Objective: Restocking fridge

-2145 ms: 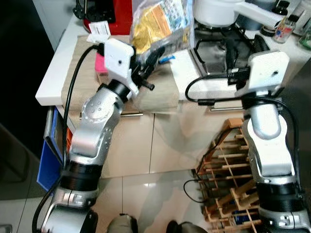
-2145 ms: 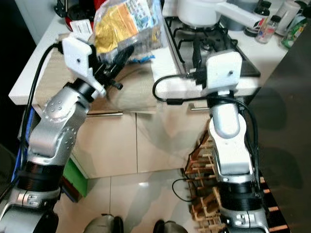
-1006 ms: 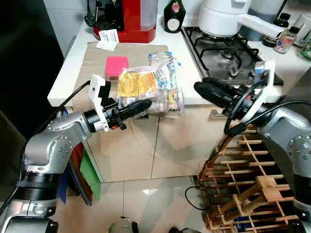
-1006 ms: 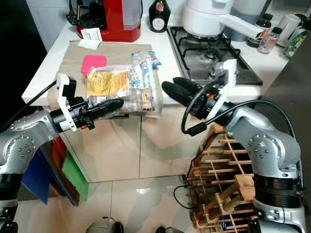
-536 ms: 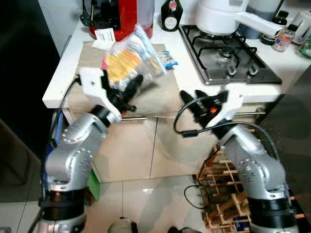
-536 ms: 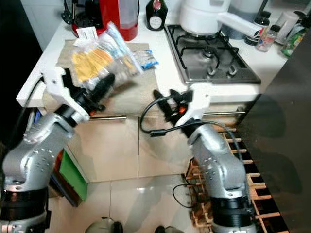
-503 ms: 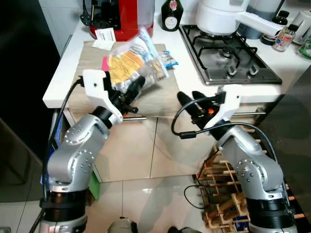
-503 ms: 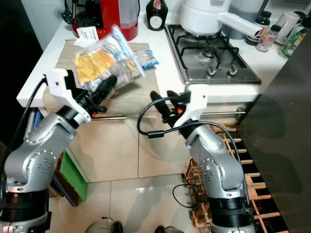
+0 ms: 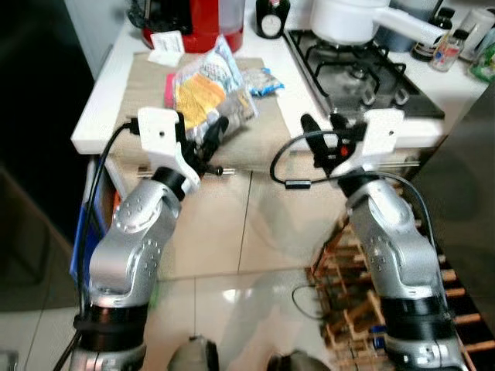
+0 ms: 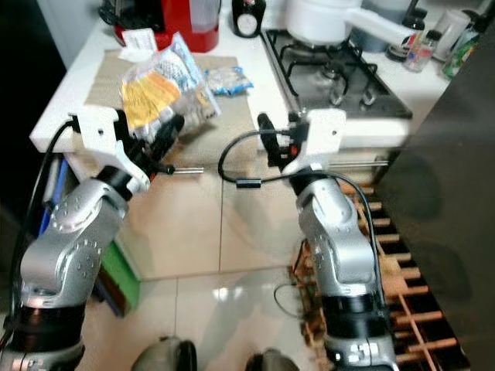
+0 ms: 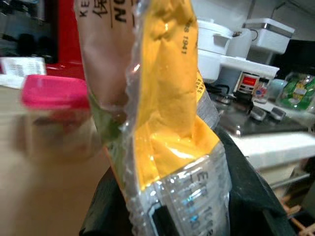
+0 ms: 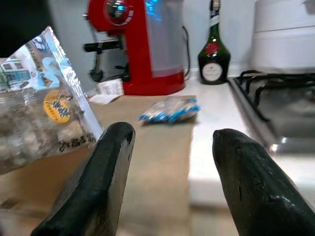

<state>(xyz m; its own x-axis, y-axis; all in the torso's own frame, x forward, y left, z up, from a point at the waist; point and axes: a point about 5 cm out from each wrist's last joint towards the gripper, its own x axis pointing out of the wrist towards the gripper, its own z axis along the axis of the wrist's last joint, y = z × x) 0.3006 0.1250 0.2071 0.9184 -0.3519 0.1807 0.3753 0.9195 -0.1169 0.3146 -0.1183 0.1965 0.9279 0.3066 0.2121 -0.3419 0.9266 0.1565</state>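
My left gripper [image 9: 212, 133] is shut on a partly clear plastic bag [image 9: 203, 89] of food with yellow printing, holding it tilted above the wooden board on the counter. In the left wrist view the bag [image 11: 165, 98] stands between the black fingers [image 11: 246, 196]. A pink-lidded tub [image 11: 51, 93] sits just behind the bag, and a small blue-and-white packet [image 12: 170, 109] lies on the board further back. My right gripper [image 9: 322, 133] is open at the counter's front edge, to the right of the bag, with nothing between its fingers [image 12: 110, 162].
A red coffee machine [image 12: 135, 44] and a dark bottle [image 12: 213, 54] stand at the back of the white counter [image 9: 100, 100]. A gas hob [image 9: 363, 66] with a white pot [image 9: 348, 17] is on the right. A wooden rack [image 9: 348, 309] stands on the floor at lower right.
The camera has shifted. My right gripper has come down towards the counter edge, still open. My left gripper keeps the bag, now a little closer to the board.
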